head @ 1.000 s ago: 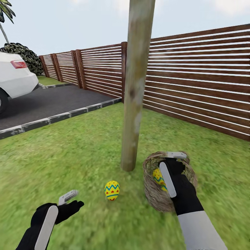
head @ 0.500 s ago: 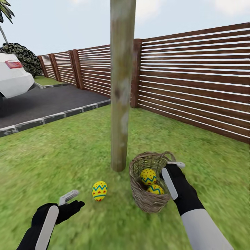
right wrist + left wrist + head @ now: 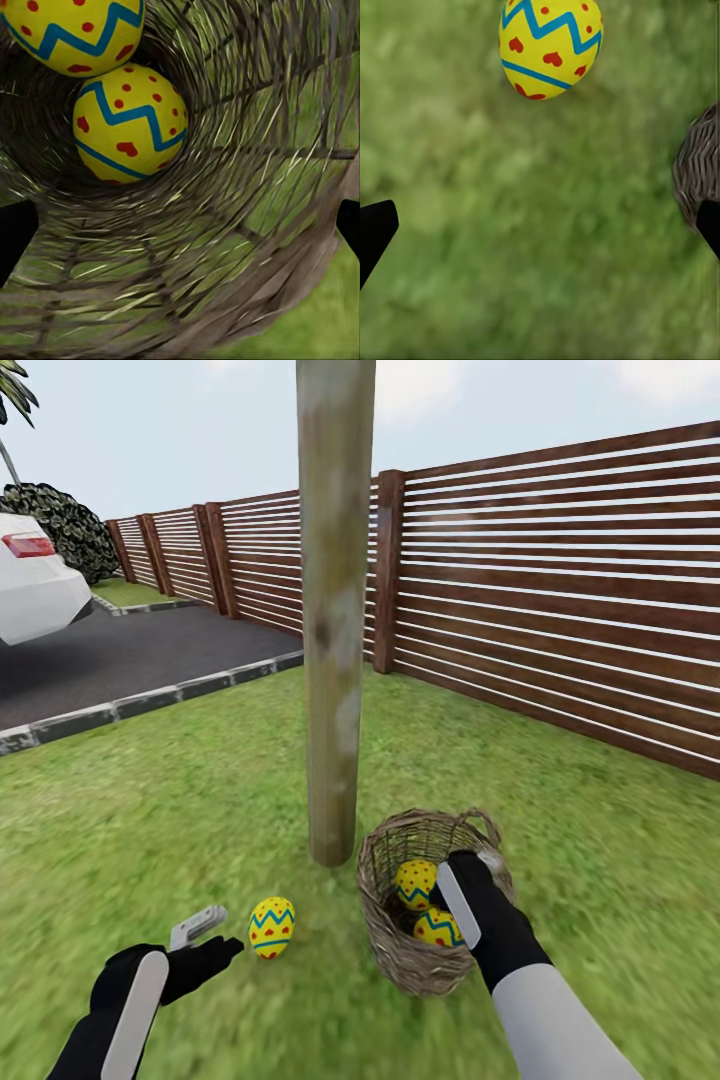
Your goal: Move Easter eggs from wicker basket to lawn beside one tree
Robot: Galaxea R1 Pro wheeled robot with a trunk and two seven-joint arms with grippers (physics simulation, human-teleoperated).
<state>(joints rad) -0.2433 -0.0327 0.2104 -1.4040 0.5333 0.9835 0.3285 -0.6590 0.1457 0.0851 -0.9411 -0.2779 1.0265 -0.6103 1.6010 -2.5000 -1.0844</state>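
The head camera looks forward and down from above over the bright green lawn (image 3: pixel 180 800), facing the pale tree trunk (image 3: pixel 333 660) and slatted brown fence (image 3: pixel 560 580). The left wrist camera looks close down at grass and the yellow zigzag egg (image 3: pixel 550 46) lying there, which the head view shares (image 3: pixel 271 927). The right wrist camera peers very near into the round brown wicker basket (image 3: pixel 247 247), shared too (image 3: pixel 400 950).

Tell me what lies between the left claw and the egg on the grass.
Only bare lawn separates the left claw from the egg, seen in the left wrist view; the wicker basket sits off to one side.
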